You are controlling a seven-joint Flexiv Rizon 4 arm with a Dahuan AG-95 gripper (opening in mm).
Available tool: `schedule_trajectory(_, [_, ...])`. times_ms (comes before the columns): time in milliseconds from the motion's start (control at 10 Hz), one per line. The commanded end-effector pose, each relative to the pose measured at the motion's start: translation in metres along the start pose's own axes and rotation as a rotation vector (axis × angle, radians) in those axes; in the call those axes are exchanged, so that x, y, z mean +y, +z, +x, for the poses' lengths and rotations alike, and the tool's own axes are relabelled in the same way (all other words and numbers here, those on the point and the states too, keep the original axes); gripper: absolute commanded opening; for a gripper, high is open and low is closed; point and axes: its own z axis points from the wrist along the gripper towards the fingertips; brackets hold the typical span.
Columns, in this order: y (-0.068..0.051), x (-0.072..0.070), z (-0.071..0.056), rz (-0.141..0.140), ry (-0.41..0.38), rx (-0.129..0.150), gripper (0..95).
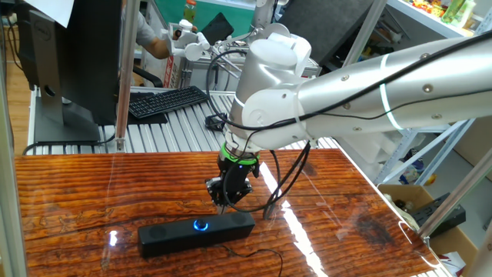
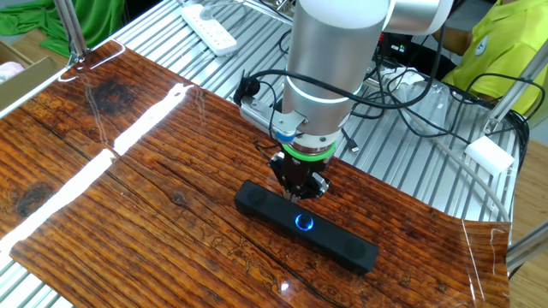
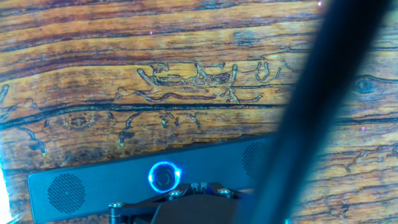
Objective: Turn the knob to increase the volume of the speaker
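The speaker (image 1: pixel 173 235) is a long black bar lying on the wooden table, and it also shows in the other fixed view (image 2: pixel 342 244) and the hand view (image 3: pixel 93 186). The knob (image 1: pixel 201 225) glows blue at its middle, also in the other fixed view (image 2: pixel 303 223) and the hand view (image 3: pixel 164 177). My gripper (image 1: pixel 223 198) points down just above the bar, slightly behind and to one side of the knob, not touching it. In the other fixed view the gripper (image 2: pixel 298 190) hangs over the bar's far edge. In the hand view the gripper (image 3: pixel 199 185) looks shut and empty.
A black keyboard (image 1: pixel 165 101) and a monitor (image 1: pixel 69 54) stand on the metal bench behind the table. A white power strip (image 2: pixel 210 26) and loose cables lie on that bench. A blurred dark cable (image 3: pixel 311 112) crosses the hand view. A cardboard box (image 1: pixel 415 204) sits at the right.
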Motion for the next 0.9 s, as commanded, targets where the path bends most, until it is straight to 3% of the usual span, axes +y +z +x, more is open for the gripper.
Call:
schedule_trajectory(100, [0.0005, -0.0005, 0.0012, -0.003, 0.002, 0.005, 0.0])
schedule_trajectory(900, [0.0006, -0.0005, 0.0011, -0.001, 0.002, 0.01, 0.0])
